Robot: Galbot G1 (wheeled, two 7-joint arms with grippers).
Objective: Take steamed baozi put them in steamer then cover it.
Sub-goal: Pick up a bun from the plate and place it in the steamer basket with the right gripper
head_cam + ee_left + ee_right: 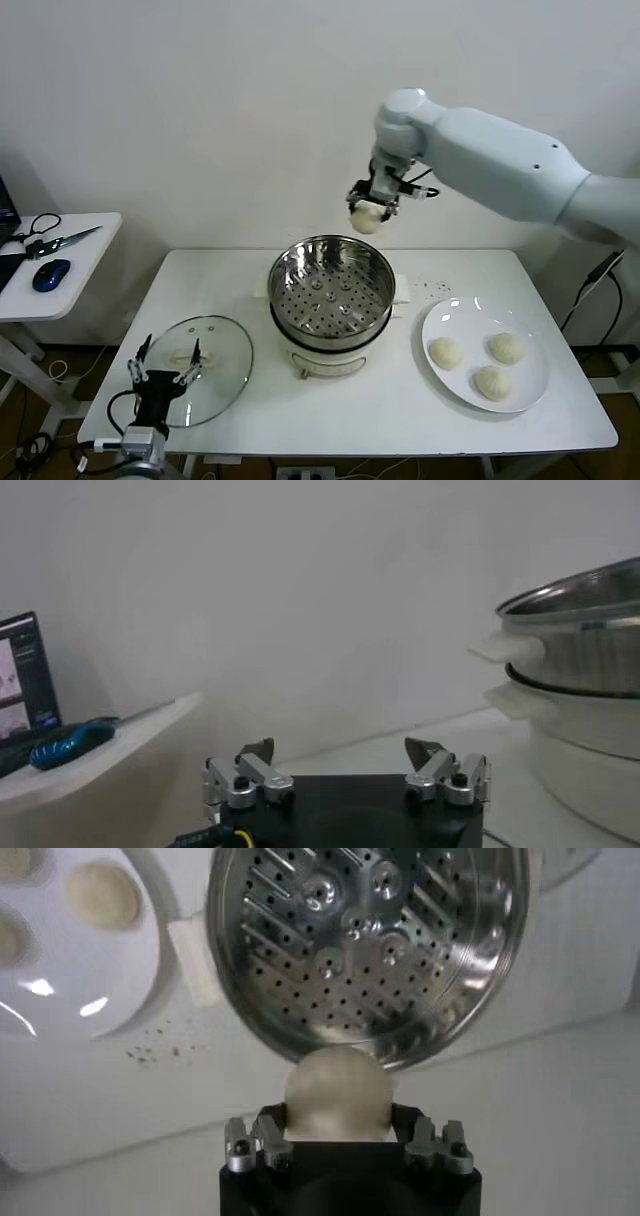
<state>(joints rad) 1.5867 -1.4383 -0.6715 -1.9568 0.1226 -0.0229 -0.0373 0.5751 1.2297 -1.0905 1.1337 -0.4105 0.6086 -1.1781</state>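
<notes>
My right gripper (367, 216) is shut on a cream-white baozi (365, 220) and holds it in the air above the far rim of the steamer (285, 275). The right wrist view shows the baozi (335, 1091) between the fingers with the empty perforated steamer basket (250, 938) below it. Three more baozi (446, 352) lie on the white plate (450, 315) to the right. The glass cover (225, 375) with its white handle lies flat on the table at the front left. My left gripper (165, 375) is open and empty at the cover's near edge; it also shows in the left wrist view (342, 750).
The steamer sits on a cream pot base (325, 352) at mid table; its side shows in the left wrist view (580, 670). A side table (60, 270) at the left holds scissors (60, 240) and a blue mouse (50, 274). Dark crumbs (430, 290) lie behind the plate.
</notes>
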